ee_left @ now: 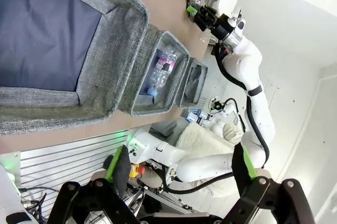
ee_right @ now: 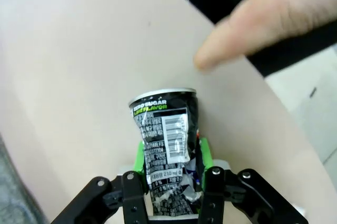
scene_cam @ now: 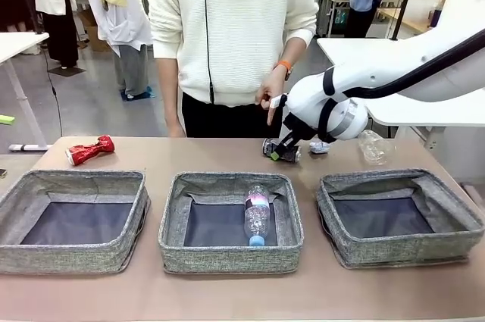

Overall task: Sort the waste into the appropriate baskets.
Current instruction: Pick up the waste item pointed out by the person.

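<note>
Down at the right claw [ee_right: 171,155]: narrowed onto the black can [ee_right: 163,124], green pads against both its crumpled sides, nothing else in the grip. Lies on its side on the tabletop [ee_right: 68,76], silver rim pointing away from the claw, barcode and print facing up. Just past that rim, a hand [ee_right: 274,18] with one finger stretched toward the can, tip near it but not touching.

From the front, same can at the tabletop's far edge, behind the gap between the middle bin [scene_cam: 170,223] and the right bin [scene_cam: 455,208]. Just right of it, a small pale wad [scene_cam: 319,147]; further right, clear plastic [scene_cam: 373,146], both on the bare tabletop behind the right bin and apart from the claw.

Inside the middle bin, a bottle [scene_cam: 256,216] lying flat, purple label toward the far side, blue cap toward the near rim. Dark bottoms bare in the right bin and the left bin [scene_cam: 15,193].

Far left, red can [scene_cam: 89,149] on the tabletop behind the left bin, well apart from everything else.

Left claw [ee_left: 179,153]: spread wide, holding nothing, off at the left bin's end of the row, touching no waste.
</note>
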{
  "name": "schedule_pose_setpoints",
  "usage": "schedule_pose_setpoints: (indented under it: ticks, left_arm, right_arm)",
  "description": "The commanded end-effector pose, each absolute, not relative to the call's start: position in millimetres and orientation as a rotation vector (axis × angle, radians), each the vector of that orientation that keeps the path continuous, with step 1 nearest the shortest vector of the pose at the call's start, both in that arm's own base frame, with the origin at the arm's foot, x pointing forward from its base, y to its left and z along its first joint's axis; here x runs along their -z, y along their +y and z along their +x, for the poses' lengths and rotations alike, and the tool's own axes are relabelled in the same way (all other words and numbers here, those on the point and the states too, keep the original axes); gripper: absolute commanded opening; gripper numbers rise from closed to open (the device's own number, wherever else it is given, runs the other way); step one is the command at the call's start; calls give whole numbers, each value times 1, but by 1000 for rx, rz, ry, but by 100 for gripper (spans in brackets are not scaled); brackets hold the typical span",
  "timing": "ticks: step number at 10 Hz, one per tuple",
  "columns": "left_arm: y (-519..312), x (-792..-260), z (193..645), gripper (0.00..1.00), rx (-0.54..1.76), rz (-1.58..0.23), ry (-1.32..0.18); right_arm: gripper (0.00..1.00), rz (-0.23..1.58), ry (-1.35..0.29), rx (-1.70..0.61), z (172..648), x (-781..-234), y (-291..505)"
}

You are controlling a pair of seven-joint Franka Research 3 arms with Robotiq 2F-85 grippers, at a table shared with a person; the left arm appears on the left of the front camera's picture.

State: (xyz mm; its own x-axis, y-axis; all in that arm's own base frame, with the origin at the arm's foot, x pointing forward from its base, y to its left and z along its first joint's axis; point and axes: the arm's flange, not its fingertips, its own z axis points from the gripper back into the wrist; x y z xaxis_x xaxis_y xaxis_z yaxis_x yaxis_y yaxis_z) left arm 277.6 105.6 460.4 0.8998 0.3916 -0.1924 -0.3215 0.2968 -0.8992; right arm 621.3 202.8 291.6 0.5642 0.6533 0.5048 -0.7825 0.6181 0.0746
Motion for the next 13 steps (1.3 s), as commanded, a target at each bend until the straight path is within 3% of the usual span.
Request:
schedule_pose_setpoints:
  ticks: [1, 3, 5, 8, 9, 11, 12, 13]
  left_arm:
    - [104, -461, 275, 100, -470, -1201, -75]
    - [104, -461, 275, 100, -470, -1201, -75]
    - [104, -461, 275, 100, -470, -1201, -75]
    - [104, -461, 275, 100, -470, -1201, -75]
    - [104, -461, 275, 100, -470, -1201, -75]
    - [104, -461, 275, 100, -470, -1201, -75]
    - [104, -461, 275, 100, -470, -1201, -75]
    - [104, -461, 275, 100, -470, -1201, -75]
  right_arm:
    - [0, 164, -266, -782, 562, -375, 168]
    - [0, 104, -327, -660, 447, -490, 143]
    - [0, 157, -313, -515, 359, -539, 144]
    - [0, 202, -353, -311, 343, -534, 141]
    - [0, 183, -334, -451, 342, -549, 144]
    - [0, 183, -334, -451, 342, -549, 144]
    - [43, 188, -334, -396, 326, -551, 145]
    - [43, 230, -300, -306, 346, -537, 165]
